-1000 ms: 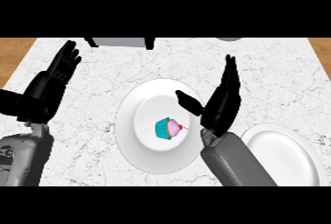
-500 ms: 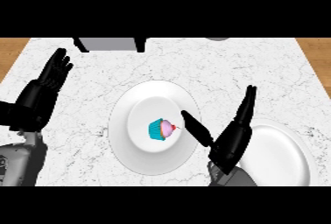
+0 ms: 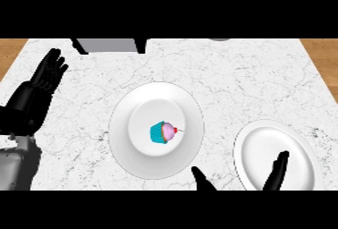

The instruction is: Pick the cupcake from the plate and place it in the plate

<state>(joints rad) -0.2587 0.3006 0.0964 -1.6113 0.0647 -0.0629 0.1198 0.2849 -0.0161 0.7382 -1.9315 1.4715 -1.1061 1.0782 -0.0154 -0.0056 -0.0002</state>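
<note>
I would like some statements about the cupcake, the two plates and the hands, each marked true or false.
1. The cupcake lies on the middle plate. True.
2. The right plate holds a cupcake. False: nothing lies on it.
3. The right hand holds the cupcake. False: it is open at the lower edge, apart from the cupcake.
4. The left hand is open at the left side. True.
5. The two plates touch. False: bare counter shows between them.

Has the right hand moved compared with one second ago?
Yes. The right hand has drawn back toward the view's lower edge, away from the cupcake; only its fingers and thumb show now.
</note>
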